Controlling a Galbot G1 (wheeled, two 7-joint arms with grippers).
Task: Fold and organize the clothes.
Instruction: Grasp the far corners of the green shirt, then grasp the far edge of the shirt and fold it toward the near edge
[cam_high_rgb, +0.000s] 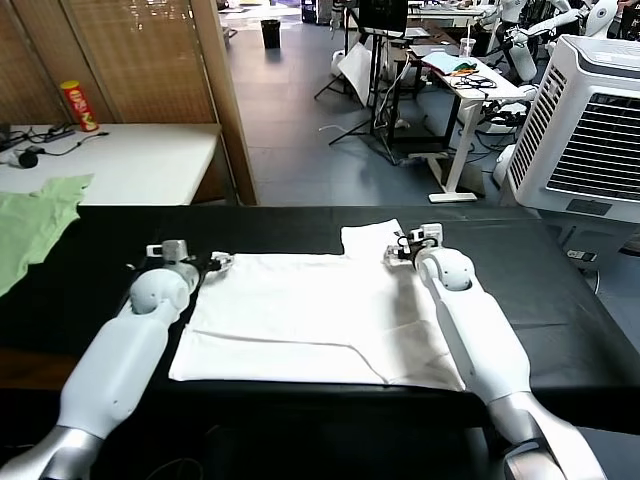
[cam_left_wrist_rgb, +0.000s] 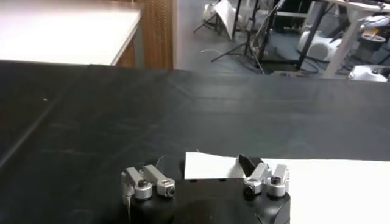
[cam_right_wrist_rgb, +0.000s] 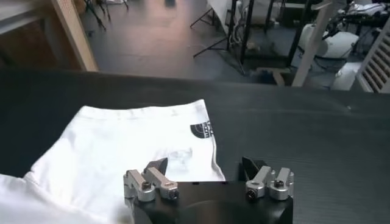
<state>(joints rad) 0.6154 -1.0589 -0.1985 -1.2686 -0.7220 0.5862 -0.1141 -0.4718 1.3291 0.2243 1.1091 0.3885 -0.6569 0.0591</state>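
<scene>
Your two arms reach forward over the black table (cam_high_rgb: 560, 300), roughly parallel, one along each side of the white shirt (cam_high_rgb: 300, 320). The shirt lies flat in the middle of the table, partly folded, with one sleeve (cam_high_rgb: 368, 238) sticking out at its far edge.

Your left gripper (cam_high_rgb: 198, 262) sits low at the shirt's far left corner. In the left wrist view its fingers (cam_left_wrist_rgb: 251, 165) stand apart, one over the white corner (cam_left_wrist_rgb: 210, 165) and the other over bare table; you cannot tell whether they touch the cloth.

Your right gripper (cam_high_rgb: 408, 245) sits at the far right corner, just beside the sleeve. In the right wrist view its jaws are likewise parted, with one finger (cam_right_wrist_rgb: 157, 167) over the sleeve's fabric near a small black logo (cam_right_wrist_rgb: 201, 129) and the other over the table. Neither gripper has cloth pinched.

A green cloth (cam_high_rgb: 30, 225) lies at the table's left end.
</scene>
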